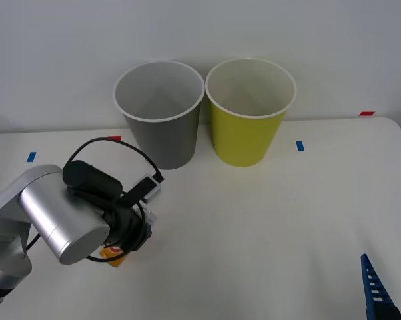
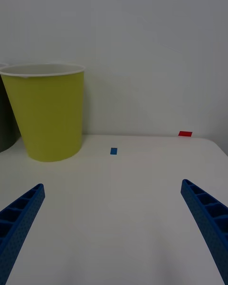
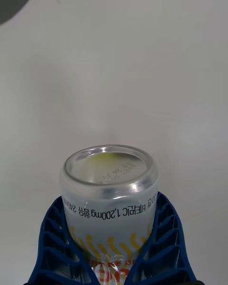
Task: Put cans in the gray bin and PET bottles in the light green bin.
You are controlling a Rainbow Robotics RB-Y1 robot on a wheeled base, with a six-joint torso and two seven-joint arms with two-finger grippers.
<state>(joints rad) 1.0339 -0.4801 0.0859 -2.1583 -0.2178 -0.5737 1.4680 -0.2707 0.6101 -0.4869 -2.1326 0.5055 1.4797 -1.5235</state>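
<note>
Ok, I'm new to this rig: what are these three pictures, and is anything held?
It is a two-armed robot at a white table. The front picture looks down from above the arms. The other two come from cameras on each wrist. At the table's far side stand a gray bin and a light green bin, side by side. The left gripper, near the table's left front, has its blue fingers closed on a can. The right gripper waits open at the right front, holding nothing.
</note>
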